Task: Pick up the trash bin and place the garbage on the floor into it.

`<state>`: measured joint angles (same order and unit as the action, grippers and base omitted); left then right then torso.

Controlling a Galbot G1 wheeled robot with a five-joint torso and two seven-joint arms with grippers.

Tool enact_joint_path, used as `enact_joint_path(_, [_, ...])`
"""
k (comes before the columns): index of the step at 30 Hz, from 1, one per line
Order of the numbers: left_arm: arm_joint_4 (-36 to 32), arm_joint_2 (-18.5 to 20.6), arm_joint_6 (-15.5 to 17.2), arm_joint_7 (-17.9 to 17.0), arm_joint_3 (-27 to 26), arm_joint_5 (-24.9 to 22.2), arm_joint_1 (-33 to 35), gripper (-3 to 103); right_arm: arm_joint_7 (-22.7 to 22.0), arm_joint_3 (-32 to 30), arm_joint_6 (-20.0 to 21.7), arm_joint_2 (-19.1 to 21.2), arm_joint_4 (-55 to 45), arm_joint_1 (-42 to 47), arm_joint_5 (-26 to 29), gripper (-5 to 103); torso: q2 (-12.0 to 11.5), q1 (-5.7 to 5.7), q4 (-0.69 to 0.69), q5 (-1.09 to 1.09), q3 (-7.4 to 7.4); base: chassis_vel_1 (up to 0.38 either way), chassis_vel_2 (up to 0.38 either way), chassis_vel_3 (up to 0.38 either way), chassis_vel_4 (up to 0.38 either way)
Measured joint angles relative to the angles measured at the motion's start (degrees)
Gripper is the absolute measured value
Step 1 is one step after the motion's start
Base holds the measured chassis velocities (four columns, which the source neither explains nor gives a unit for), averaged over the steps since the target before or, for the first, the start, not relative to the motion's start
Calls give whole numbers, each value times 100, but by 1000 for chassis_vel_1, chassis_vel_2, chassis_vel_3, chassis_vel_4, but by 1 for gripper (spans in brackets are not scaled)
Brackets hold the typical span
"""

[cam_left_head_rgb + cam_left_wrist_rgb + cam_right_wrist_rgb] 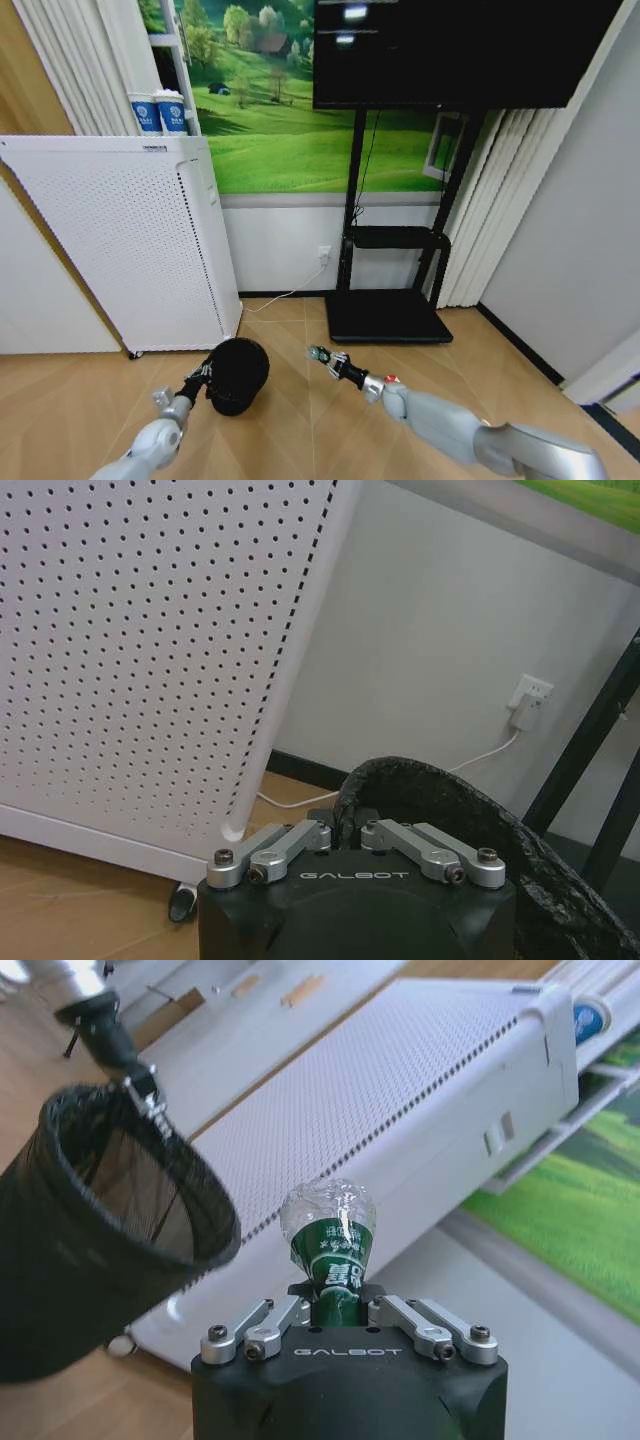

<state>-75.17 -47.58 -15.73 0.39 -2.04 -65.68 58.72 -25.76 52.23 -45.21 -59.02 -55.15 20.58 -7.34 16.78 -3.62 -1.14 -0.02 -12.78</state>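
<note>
The black mesh trash bin (238,375) hangs off the floor, gripped at its rim by my left gripper (203,378). In the left wrist view, the left gripper (347,837) is shut over the bin's rim (440,780). My right gripper (322,356) is shut on a small clear bottle with a green label (330,1245), held a short way to the right of the bin. From the right wrist view, the bin (95,1230) tilts with its dark mouth turned toward the bottle, and the right gripper (335,1295) clamps the bottle's narrow end.
A white perforated cabinet (120,240) stands at the left with two paper cups (158,112) on top of it. A black TV stand (388,315) with a screen (450,50) sits against the far wall. A white cable (285,295) runs to a wall socket. Wooden floor (300,430) lies below the arms.
</note>
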Motion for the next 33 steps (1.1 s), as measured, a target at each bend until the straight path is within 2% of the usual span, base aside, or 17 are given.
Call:
enact_joint_path(2, [64,0,5,7,59,-33,-101,8,5,32,9,4,-120,-76,16,20,0,0,-1,0,0,0,0,0,0])
enact_joint_path(4, [333,-63,13,57,309,-154,-501,8,89,132,-20,-23,-589,-241,146,20,0,0,-1,0,0,0,0,0,0])
enact_joint_path(9, [541,-208,31,103,514,-216,-816,8,229,218,-39,-138,-918,-224,300,20,0,0,-2,0,0,0,0,0,0])
enact_joint_path(14, [684,-431,45,112,797,-196,-1062,8,262,278,-46,-513,-1004,-37,392,20,0,0,-3,0,0,0,0,0,0])
enact_joint_path(22, [588,-497,54,68,923,-164,-1070,8,264,319,-47,-704,-966,-15,390,20,0,0,-2,1,0,0,0,0,0])
enact_joint_path(27, [349,-621,53,-32,1138,-52,-970,8,246,428,-55,-1120,-772,-25,452,20,0,0,-3,1,0,0,0,0,0])
enact_joint_path(28, [120,-694,51,-59,1215,47,-814,8,241,523,-56,-1368,-548,-32,484,20,0,0,-1,0,0,0,0,0,0])
enact_joint_path(29, [120,-694,51,-59,1215,47,-814,8,241,523,-56,-1368,-548,-32,484,20,0,0,-1,0,0,0,0,0,0])
enact_joint_path(31, [-218,-723,38,-63,1262,153,-601,8,181,641,-56,-1659,-211,7,500,20,-1,0,-2,3,0,0,0,0,0])
enact_joint_path(33, [-342,-707,39,-55,1261,181,-522,8,161,701,-63,-1706,-125,-7,533,20,0,1,-2,1,0,0,0,0,0])
